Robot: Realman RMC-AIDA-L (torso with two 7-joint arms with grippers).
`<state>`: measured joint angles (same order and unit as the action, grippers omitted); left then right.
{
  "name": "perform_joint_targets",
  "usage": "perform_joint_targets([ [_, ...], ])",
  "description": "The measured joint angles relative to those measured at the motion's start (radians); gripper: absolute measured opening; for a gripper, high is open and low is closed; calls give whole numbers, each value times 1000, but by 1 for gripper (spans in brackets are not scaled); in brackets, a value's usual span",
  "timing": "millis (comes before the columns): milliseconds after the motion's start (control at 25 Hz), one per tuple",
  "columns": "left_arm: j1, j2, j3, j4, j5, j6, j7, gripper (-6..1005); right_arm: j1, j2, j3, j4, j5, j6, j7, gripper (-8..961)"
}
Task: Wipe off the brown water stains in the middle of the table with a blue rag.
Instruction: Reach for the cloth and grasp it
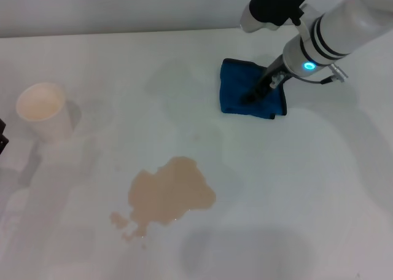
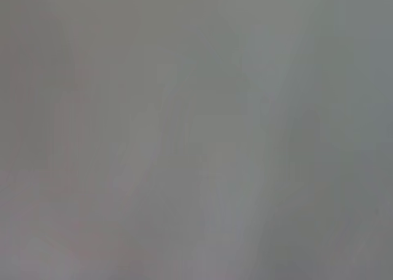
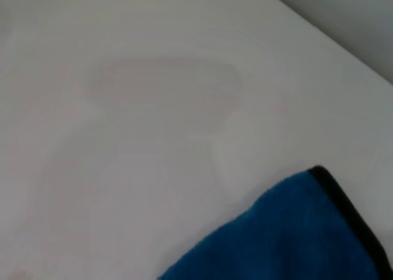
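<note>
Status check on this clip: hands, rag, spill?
Right hand down on the crumpled blue rag, far side of the white table. Left hand out of view. Tan water stain unwiped. White paper cup off to the left, path clear.

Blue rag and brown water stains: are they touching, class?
Apart. The head view shows bare table between the blue rag and the brown water stains.
</note>
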<state>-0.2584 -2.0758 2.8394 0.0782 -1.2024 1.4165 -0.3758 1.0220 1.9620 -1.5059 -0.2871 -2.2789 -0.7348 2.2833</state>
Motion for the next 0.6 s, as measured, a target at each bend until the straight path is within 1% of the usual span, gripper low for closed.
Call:
perform_joint_targets([
  [280,-1,0,0,-3,0,-5,0,895,-13,-1,14,0,0,2,1,644],
  [520,-2,1,0,-4,0,-6,0,893,-15,1,24,1,0,-6,1,580],
  [600,-2,2,0,-5,0,-7,0,893,-15,2,24,0,-1,-12,1,539],
])
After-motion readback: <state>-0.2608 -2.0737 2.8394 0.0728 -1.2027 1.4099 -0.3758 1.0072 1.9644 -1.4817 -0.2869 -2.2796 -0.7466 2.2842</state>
